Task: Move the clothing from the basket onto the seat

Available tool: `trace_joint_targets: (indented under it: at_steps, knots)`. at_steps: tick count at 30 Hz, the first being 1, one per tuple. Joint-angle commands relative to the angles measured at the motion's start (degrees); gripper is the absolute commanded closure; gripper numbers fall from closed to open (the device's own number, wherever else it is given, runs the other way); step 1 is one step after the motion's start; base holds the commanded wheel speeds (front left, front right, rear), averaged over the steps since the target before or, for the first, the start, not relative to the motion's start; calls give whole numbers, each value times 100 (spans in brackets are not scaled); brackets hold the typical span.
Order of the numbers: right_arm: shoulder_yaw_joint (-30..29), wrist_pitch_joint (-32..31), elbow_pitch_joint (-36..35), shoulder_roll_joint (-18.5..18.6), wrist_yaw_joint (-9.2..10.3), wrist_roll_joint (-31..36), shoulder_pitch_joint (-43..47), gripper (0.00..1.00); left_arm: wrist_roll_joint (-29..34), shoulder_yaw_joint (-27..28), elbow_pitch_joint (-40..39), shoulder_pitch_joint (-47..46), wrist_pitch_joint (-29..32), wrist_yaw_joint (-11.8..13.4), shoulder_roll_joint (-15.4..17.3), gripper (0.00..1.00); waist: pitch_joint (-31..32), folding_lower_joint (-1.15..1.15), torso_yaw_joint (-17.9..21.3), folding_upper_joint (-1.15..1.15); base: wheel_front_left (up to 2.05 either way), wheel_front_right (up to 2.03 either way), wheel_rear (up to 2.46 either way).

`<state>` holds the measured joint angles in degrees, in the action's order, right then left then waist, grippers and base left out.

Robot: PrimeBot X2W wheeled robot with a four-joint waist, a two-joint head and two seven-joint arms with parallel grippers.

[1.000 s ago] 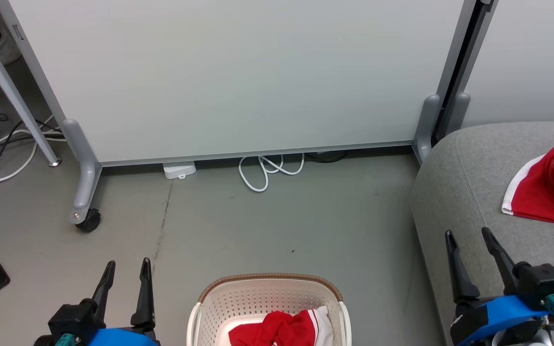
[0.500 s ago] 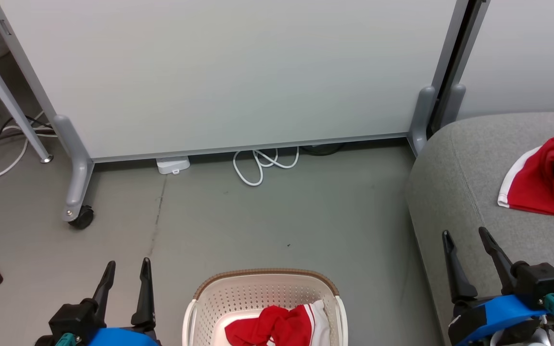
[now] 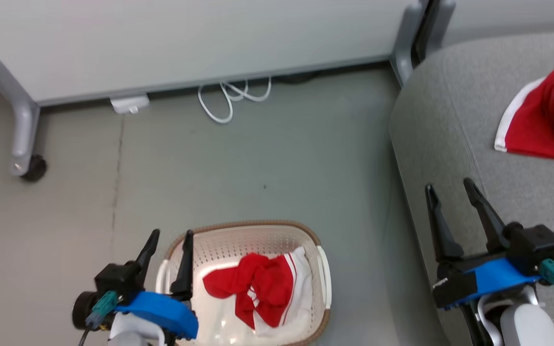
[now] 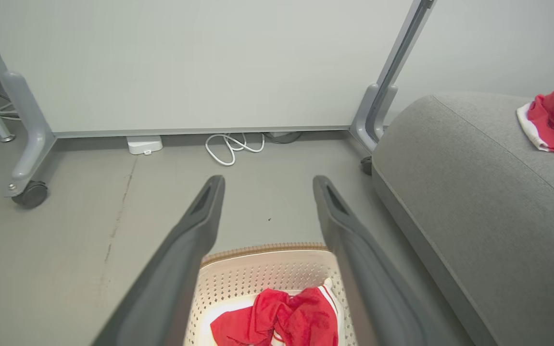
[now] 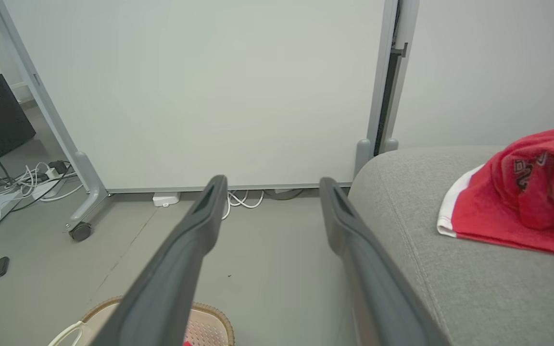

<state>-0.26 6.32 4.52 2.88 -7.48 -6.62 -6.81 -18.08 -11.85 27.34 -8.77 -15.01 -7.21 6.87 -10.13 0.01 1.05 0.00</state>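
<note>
Lettered garment, right wrist view

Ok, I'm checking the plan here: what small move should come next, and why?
Probably lower the open left tool onto the red garment in the basket: the other garment already lies on the sofa, and that tool hovers by the rim.

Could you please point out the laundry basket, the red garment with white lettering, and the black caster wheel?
Laundry basket (image 3: 238,240): head view, perforated far wall.
Lettered red garment (image 5: 493,216): right wrist view, red body.
Black caster wheel (image 3: 33,169): head view, wheel's middle.
</note>
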Motion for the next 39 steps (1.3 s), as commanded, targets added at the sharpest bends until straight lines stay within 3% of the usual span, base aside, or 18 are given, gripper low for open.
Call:
trace_joint_targets:
  at_steps: [1, 16, 21, 27, 39]
  knots:
    - [56, 22, -90, 1, -3, 2, -182, 0, -30, -117, 108, -208, -26, -40, -14, 0, -637, -1, 271, 0, 0, 0, 0]
    - [310, 280, -360, -1, -3, 46, -984, 0, -500, -1925, 1839, -1964, -22, -40, 86, 0, -2805, -1, 808, 0, 0, 0, 0]
    - [374, 403, -357, -1, -3, -38, -1131, 0, -1041, -2614, 2292, -2442, 183, -39, 135, 0, -3324, -1, 962, 0, 0, 0, 0]
    - [479, 567, -387, -1, -3, -122, -1261, 0, -1628, -3412, 2601, -3019, 354, -26, 422, 0, -3873, -1, 1120, 0, 0, 0, 0]
    - [671, 753, -412, 0, -3, -221, -1420, 0, -2216, -4030, 3074, -3725, 420, -26, 629, 0, -4432, -1, 1372, 0, 0, 0, 0]
